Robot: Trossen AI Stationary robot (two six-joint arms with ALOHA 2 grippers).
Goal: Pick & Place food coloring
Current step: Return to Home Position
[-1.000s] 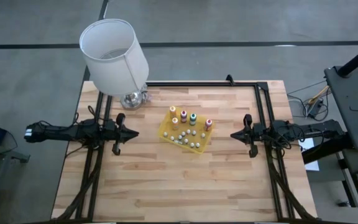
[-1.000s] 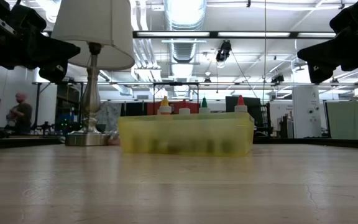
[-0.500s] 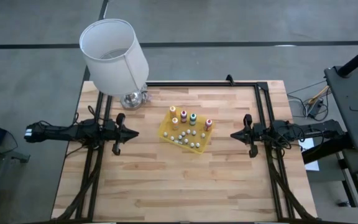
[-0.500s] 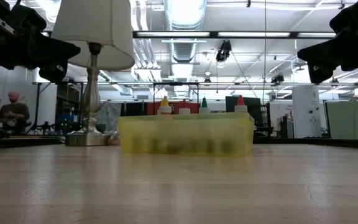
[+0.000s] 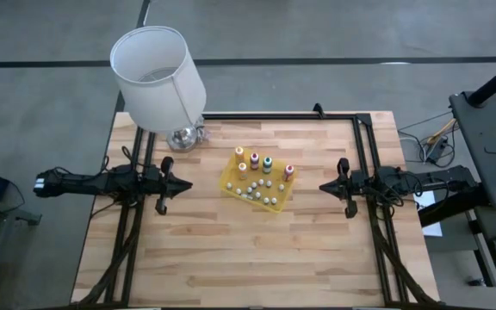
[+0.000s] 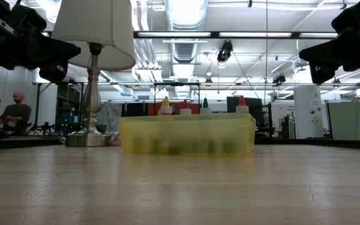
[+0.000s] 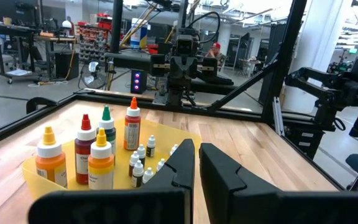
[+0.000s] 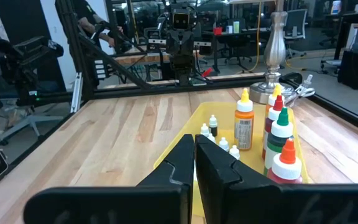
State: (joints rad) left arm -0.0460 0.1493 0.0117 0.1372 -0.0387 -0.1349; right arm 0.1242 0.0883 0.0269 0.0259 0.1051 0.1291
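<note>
we've got left end effector [image 5: 186,184] and right end effector [image 5: 323,186] both closed, empty | bright-tipped food coloring squeeze bottles [image 5: 254,161] upright in yellow plastic tray [image 5: 226,183]

Five squeeze bottles [image 7: 100,165], one tray [image 6: 186,136], one lamp [image 5: 158,77]

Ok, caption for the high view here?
Food coloring bottles stand in the yellow tray at mid-table, left gripper and right gripper parked either side.
</note>
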